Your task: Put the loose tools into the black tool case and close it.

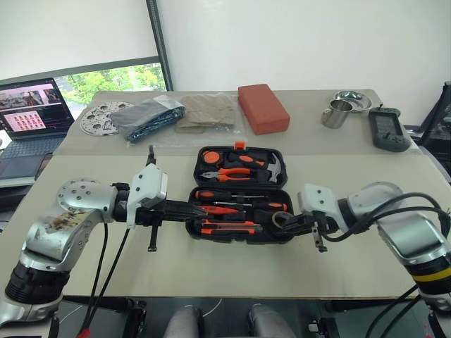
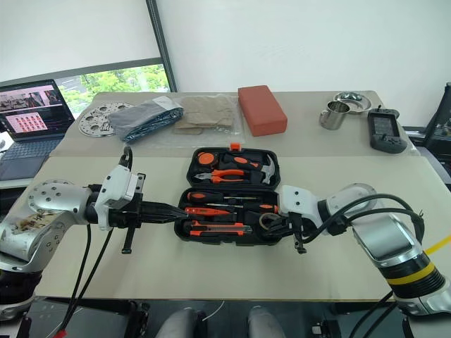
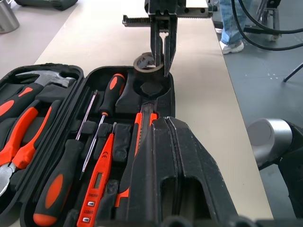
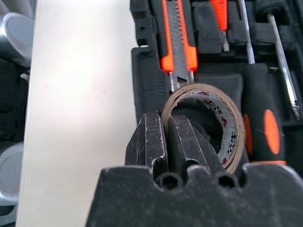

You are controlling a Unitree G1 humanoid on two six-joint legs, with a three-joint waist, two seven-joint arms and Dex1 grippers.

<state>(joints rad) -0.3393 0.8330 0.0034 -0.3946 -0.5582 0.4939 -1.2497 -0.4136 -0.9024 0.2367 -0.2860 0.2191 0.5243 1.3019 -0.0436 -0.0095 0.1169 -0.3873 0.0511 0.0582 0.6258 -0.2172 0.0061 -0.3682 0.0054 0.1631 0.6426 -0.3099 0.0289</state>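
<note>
Nearest, the left gripper (image 1: 184,209) rests with its fingers pressed together, empty, at the left edge of the black tool case (image 1: 239,232). The right gripper (image 4: 166,142) pinches the wall of the small dark tape roll (image 4: 213,123), holding it over the round recess at the case's right end. The case lies open mid-table; its near half holds the utility knife (image 1: 229,227), the small orange screwdriver (image 3: 97,182) and two black-and-orange screwdrivers (image 1: 222,195). The far half holds pliers (image 1: 227,172) and a hammer (image 1: 273,167). Beyond lies a red-brown block (image 1: 263,108).

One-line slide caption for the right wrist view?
Right gripper pinches the tape roll's wall above its round recess in the open tool case.
</note>
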